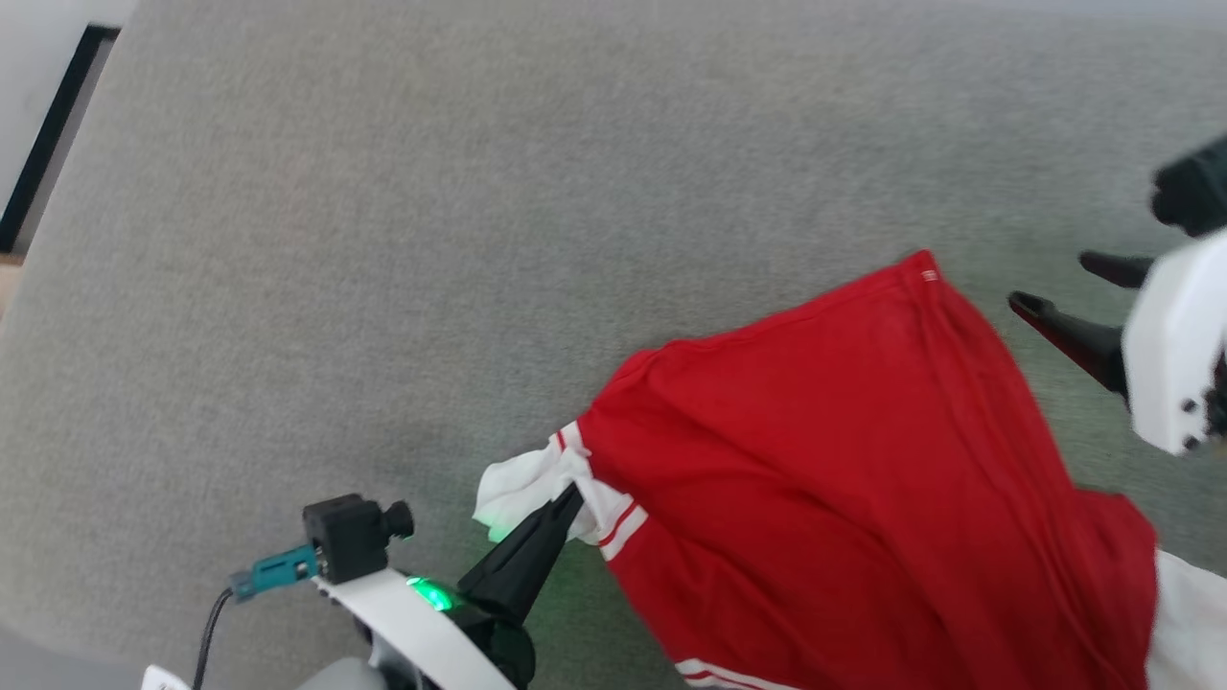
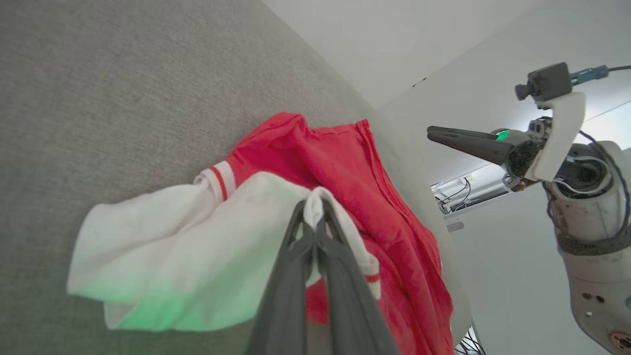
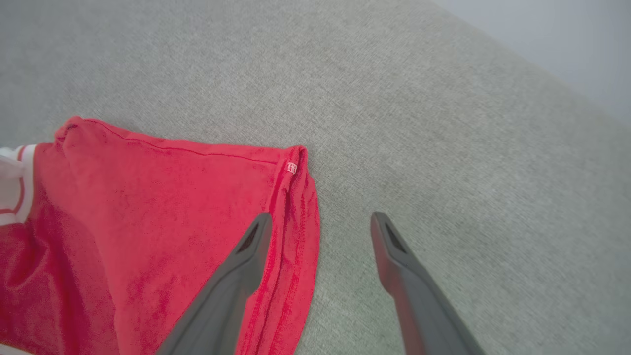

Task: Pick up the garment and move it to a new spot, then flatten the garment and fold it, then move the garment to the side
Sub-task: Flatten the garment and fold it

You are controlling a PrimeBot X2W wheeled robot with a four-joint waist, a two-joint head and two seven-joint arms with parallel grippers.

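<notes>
Unreadable tag on the garment corner; left claw pinches its white sleeve, right claw spread beside its hem, open counter beyond.

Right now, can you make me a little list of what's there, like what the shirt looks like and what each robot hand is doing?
surface: grey woven fabric
garment: red shirt, rumpled on the surface, not folded
white sleeve end: sticks out at the shirt's left side, with red stripe trim
left gripper: shut, pinching the white sleeve end
right gripper: open, holding nothing, beside the shirt's far red corner
</notes>
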